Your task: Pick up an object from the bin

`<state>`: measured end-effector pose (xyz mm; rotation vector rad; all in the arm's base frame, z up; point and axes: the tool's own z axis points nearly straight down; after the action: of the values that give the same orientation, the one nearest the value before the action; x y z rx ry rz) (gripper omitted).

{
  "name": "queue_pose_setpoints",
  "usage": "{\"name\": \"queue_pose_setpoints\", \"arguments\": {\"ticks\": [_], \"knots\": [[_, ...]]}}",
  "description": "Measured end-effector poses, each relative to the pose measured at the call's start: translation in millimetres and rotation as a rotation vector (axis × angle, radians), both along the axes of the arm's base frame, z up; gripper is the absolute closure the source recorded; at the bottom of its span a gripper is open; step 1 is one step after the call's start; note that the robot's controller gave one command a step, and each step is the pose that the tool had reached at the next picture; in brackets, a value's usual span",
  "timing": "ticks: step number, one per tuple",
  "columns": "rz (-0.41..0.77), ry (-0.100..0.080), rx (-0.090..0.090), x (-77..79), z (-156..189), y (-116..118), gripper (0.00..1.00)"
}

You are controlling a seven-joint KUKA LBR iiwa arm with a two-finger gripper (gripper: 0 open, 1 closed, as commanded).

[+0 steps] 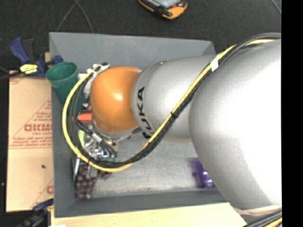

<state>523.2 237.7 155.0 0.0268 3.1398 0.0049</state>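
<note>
Tool (100, 148) sits near a dark knobbly bunch (84, 179) by the grey metal bin's (57, 141) left wall. Clenched or released, can't tell. It should probably centre on the bunch before lifting.

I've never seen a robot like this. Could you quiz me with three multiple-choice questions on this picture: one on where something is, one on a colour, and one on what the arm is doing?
1. Where in the bin is the green cup?
A. upper-left corner
B. lower-right corner
C. middle

2. What colour is the small thing at the bin's lower right?
A. red
B. purple
C. yellow

3. What is the arm doing?
A. parked outside the bin
B. resting on the cup
C. reaching into the bin's left side

Answers:
1 A: the green cup sits against the upper-left corner walls.
2 B: the small thing is purple, lying by the lower wall beside the arm.
3 C: the end effector hangs low over the left side, just above a dark cluster.
</note>
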Motion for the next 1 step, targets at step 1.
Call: {"name": "queue_pose_setpoints", "arguments": {"ticks": [1], "knots": [[0.32, -0.017, -0.001, -24.2, -21.5, -15.3, 0.0]]}}
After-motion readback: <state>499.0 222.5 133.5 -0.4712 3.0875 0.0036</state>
